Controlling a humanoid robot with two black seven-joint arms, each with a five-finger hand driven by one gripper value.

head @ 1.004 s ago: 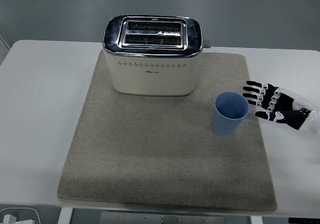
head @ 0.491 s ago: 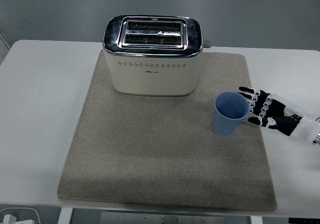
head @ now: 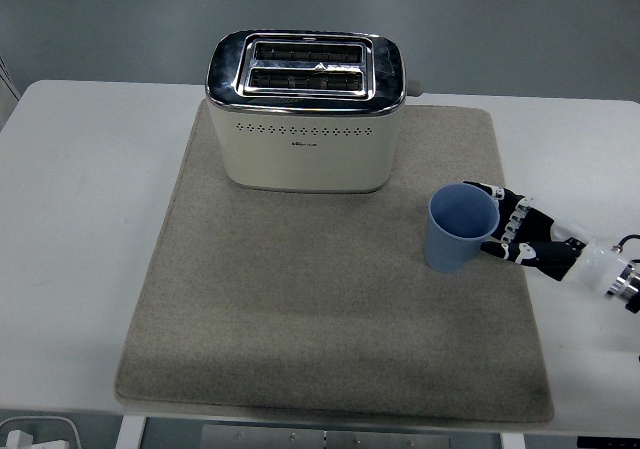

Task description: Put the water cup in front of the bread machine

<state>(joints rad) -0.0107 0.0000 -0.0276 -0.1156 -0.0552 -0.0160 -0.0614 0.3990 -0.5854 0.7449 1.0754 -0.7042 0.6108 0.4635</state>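
A blue water cup (head: pixel 458 229) stands upright on the grey mat (head: pixel 330 309), to the right of and slightly nearer than the cream toaster (head: pixel 306 111). My right hand (head: pixel 508 227) comes in low from the right edge and its black-and-white fingers (head: pixel 488 191) reach around the cup's right side, at or just off its wall. The fingers are spread, not closed on the cup. The cup still rests on the mat. The left arm does not show.
The toaster sits at the mat's far end with two empty slots on top. The mat covers the middle of the white table (head: pixel 70 219), with bare table to the left and right of it.
My right hand has slid left and slightly down, from just beside the cup to right against its right side. The cup and toaster have not moved.
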